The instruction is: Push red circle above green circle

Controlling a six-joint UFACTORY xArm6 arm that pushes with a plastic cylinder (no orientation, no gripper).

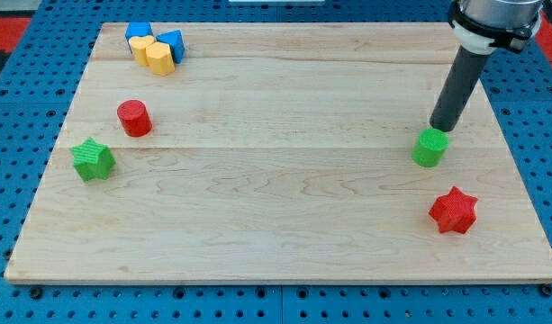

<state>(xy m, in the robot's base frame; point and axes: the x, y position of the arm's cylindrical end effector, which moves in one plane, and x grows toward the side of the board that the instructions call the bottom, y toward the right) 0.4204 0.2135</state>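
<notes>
The red circle (133, 118) stands on the wooden board at the view's left. The green circle (429, 148) stands far off at the view's right. My tip (438, 129) is at the view's right, right at the green circle's upper edge, touching or nearly touching it. The red circle is far to the left of my tip.
A green star (93, 159) lies below and left of the red circle. A red star (454, 211) lies below the green circle. A cluster of blue and yellow blocks (154, 47) sits at the top left. The board (276, 225) rests on a blue pegboard.
</notes>
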